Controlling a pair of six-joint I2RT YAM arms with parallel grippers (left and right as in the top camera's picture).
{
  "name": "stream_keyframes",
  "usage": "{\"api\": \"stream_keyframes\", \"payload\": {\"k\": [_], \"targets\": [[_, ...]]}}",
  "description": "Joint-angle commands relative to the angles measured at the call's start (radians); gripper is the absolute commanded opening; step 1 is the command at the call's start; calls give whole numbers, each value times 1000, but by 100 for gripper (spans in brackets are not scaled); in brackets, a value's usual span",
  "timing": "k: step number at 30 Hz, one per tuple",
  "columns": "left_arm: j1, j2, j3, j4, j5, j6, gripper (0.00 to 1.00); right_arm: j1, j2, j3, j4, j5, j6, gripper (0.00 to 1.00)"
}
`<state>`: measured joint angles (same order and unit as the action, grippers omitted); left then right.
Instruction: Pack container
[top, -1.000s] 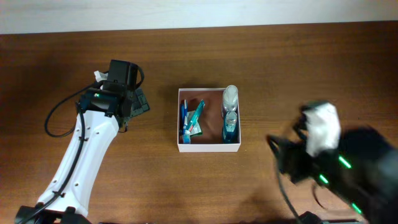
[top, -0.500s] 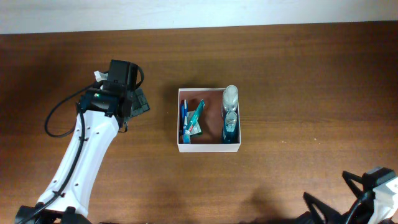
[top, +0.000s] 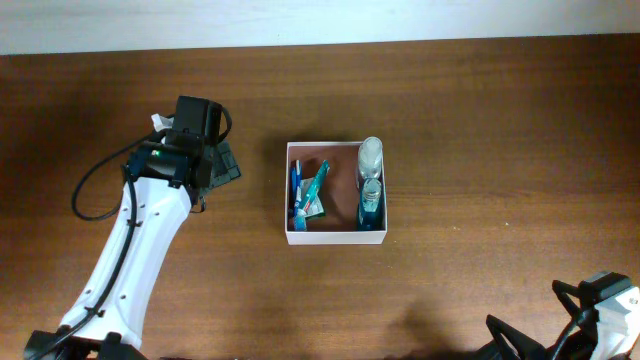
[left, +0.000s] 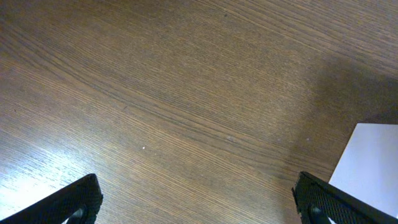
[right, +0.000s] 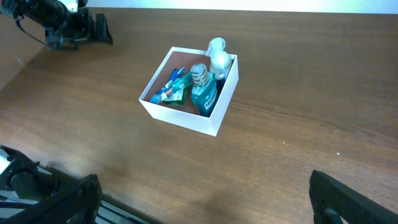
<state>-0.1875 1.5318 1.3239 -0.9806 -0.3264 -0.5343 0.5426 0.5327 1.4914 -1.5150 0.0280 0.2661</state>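
Observation:
The container is a shallow white box with a reddish-brown inside, standing mid-table. Along its right wall are a teal bottle and a clear bottle. A green packet and a blue item lie at its left. My left gripper rests open left of the box. Its wrist view shows bare wood between the fingertips and a corner of the container. My right gripper is open at the table's front right corner, far from the container, with nothing between its jaws.
The left arm slants from the front left edge toward the box, with a black cable looping beside it. A pale wall strip runs along the table's far edge. The table's front edge lies just under my right gripper.
My right arm has pulled back from beside the box to the front right corner, and its jaws have opened wide. The left arm and the box contents have not moved.

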Motion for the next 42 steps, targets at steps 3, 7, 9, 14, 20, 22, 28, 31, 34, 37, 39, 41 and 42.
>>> {"api": "stream_keyframes", "payload": {"k": [3, 7, 9, 14, 20, 22, 28, 31, 34, 37, 39, 41, 42], "targets": [[3, 7, 1, 0, -11, 8, 100, 3, -14, -11, 8, 21, 3, 98], [3, 7, 1, 0, -11, 8, 99, -74, -64, -70, 37, 51, 3, 98], [3, 7, 1, 0, -10, 8, 99, -147, -139, -142, 123, 51, 3, 98], [3, 7, 1, 0, -11, 8, 99, -226, -317, -381, 356, 43, 3, 98], [3, 7, 1, 0, -11, 8, 99, -278, -438, -722, 711, 35, 0, 98], [3, 7, 1, 0, -11, 8, 99, -293, -456, -818, 830, 33, 0, 98], [3, 7, 1, 0, -11, 8, 99, -336, -518, -1126, 1194, 5, 0, 98], [3, 7, 1, 0, -11, 8, 99, -351, -529, -1242, 1324, 7, 0, 98], [3, 7, 1, 0, -11, 8, 99, -366, -529, -1321, 1416, 10, 0, 98], [3, 7, 1, 0, -11, 8, 99, -380, -529, -1381, 1477, 10, 0, 98], [3, 7, 1, 0, -11, 8, 99, -397, -529, -1421, 1513, 10, 0, 98], [3, 7, 1, 0, -11, 8, 99, -414, -529, -1448, 1523, 10, 0, 98], [3, 7, 1, 0, -10, 8, 99, -422, -529, -1458, 1522, 9, 0, 98]]}}
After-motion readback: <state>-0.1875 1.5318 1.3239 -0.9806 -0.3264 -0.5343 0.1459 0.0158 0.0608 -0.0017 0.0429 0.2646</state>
